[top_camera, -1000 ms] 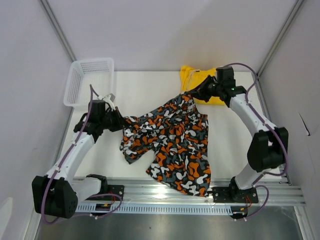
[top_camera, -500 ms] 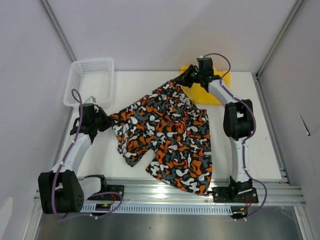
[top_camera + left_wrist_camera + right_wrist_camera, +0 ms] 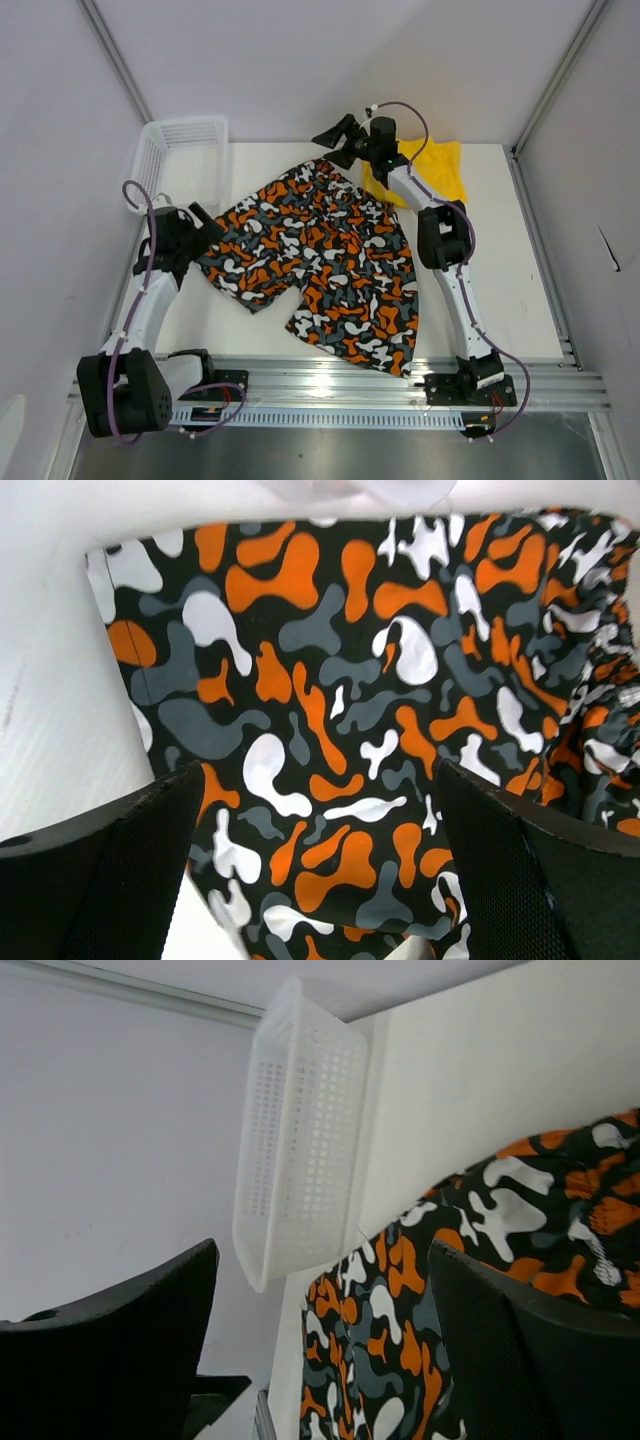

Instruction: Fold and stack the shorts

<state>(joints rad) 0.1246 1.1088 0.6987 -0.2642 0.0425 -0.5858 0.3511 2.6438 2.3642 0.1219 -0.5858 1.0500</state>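
The patterned shorts in orange, white, black and grey lie spread out across the middle of the table. Their left leg hem shows below my left gripper, which is open above the cloth with nothing between its fingers. In the top view that gripper sits at the shorts' left edge. My right gripper is open and lifted off the shorts' far corner. Its wrist view shows the gripper empty over the cloth. The yellow shorts lie at the back right, partly behind the right arm.
A white mesh basket stands at the back left corner, and it also shows in the right wrist view as the basket. The shorts' lower leg reaches the table's front edge by the rail.
Both grippers have opened and let go of the patterned shorts, which moved left and back and now lie flat. The right gripper swung left along the back; the left drew back leftward.
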